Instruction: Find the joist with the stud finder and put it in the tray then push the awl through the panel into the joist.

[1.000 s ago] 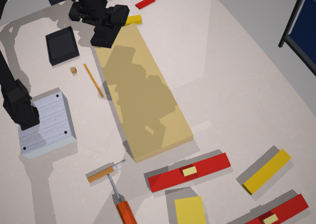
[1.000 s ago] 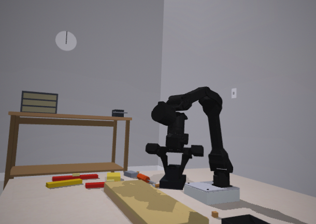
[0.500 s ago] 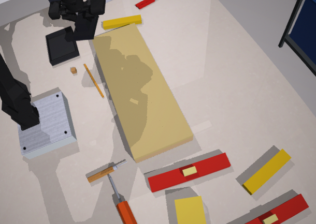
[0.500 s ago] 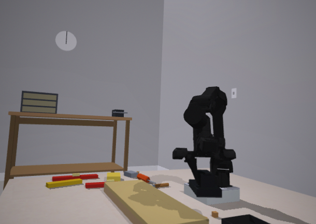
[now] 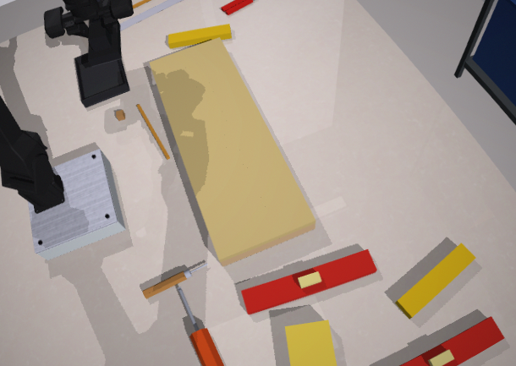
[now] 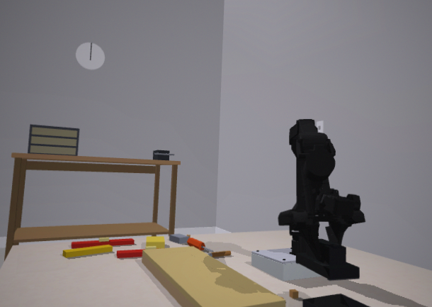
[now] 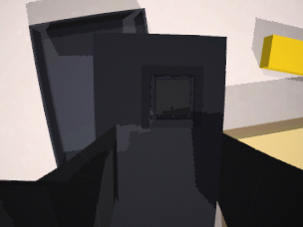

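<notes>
My gripper (image 5: pixel 101 19) (image 7: pixel 160 133) is shut on the black stud finder (image 5: pixel 105 42) (image 6: pixel 327 266) (image 7: pixel 122 60), which hangs above the table. In the top view it overlaps the back of the black tray (image 5: pixel 107 96) (image 6: pixel 340 297) (image 7: pixel 46 100); in the wrist view the tray shows behind and left of it. The tan floor panel (image 5: pixel 254 169) (image 6: pixel 184 266) (image 7: pixel 279 144) lies flat beside the tray; the joist is hidden. The awl (image 5: pixel 165 285) (image 6: pixel 222 254), apparently the one with a wooden handle and thin metal tip, lies near the panel's front end.
A small brown block (image 5: pixel 120 115) (image 6: pixel 293 293) and a pencil-like stick (image 5: pixel 152 131) lie between tray and panel. A yellow bar (image 5: pixel 200 35) (image 7: pixel 284 54) lies at the panel's far end. An orange-handled screwdriver (image 5: pixel 206 346) and a red level (image 5: pixel 271 291) lie near its front end.
</notes>
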`<action>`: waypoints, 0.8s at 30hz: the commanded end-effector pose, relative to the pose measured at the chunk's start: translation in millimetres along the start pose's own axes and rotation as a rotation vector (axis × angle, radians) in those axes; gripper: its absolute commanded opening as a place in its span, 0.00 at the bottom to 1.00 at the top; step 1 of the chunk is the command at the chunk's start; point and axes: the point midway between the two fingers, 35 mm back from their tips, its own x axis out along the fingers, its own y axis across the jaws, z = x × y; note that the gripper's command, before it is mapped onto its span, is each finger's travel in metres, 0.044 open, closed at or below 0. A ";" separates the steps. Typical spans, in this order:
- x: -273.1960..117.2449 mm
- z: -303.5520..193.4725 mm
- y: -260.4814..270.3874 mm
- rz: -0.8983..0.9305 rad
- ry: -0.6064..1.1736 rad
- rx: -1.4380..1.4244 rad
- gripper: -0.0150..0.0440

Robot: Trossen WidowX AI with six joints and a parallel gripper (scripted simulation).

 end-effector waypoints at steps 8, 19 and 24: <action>6.7 15.2 54.0 0.040 -0.007 -0.136 0.25; 23.3 12.6 52.9 0.040 -0.007 -0.136 0.25; 33.1 10.6 52.4 0.040 -0.007 -0.136 0.25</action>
